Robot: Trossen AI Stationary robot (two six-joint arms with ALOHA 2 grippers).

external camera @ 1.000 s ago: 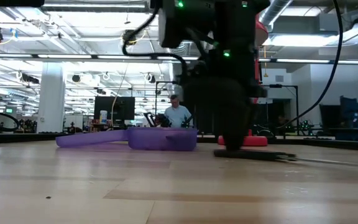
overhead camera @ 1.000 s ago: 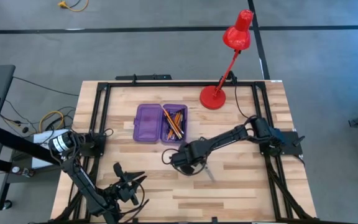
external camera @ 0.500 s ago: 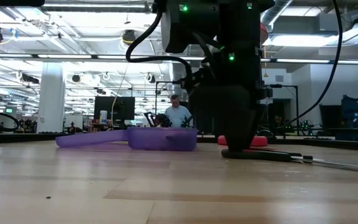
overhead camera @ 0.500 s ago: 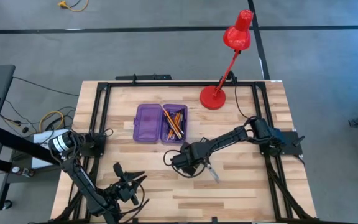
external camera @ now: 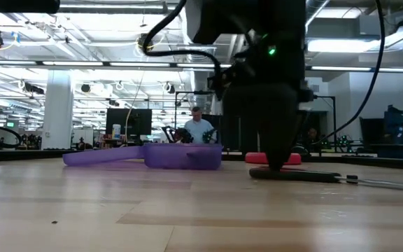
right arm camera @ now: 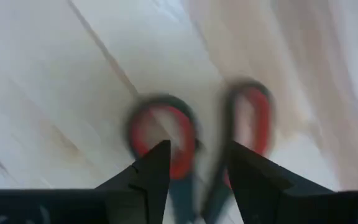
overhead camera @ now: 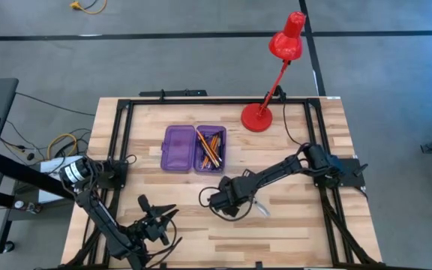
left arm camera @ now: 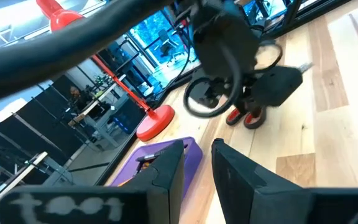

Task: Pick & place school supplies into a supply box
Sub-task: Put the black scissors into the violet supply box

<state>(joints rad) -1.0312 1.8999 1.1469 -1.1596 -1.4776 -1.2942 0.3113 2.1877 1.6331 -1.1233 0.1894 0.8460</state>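
Observation:
The red-handled scissors [right arm camera: 163,134] lie flat on the wooden table right of centre [overhead camera: 259,207], blades toward the right edge [external camera: 306,175]. My right gripper [right arm camera: 197,171] points down over their handle end [overhead camera: 235,202], open, with one finger on each side of where the two handle loops meet. The purple supply box [overhead camera: 182,148] lies open at the table's middle, with orange pencils and dark pens [overhead camera: 211,148] in its right half. My left gripper [overhead camera: 156,223] waits level near the front left edge, open and holding nothing. My right gripper comes at the scissors from above, its fingers [right arm camera: 148,174] straddling the handles' inner ends [right arm camera: 191,149]. The scissors lie flat on the table. I cannot tell whether the fingers touch them.
A red desk lamp stands with its base [overhead camera: 257,118] at the back, right of the box. A black frame [overhead camera: 122,135] runs along the table's edges. There is bare wood in front of the box and along the near edge.
My right gripper has gone a little toward the table's near edge and right, still pointing down. The scissors have slid slightly toward the right along the table and stay flat.

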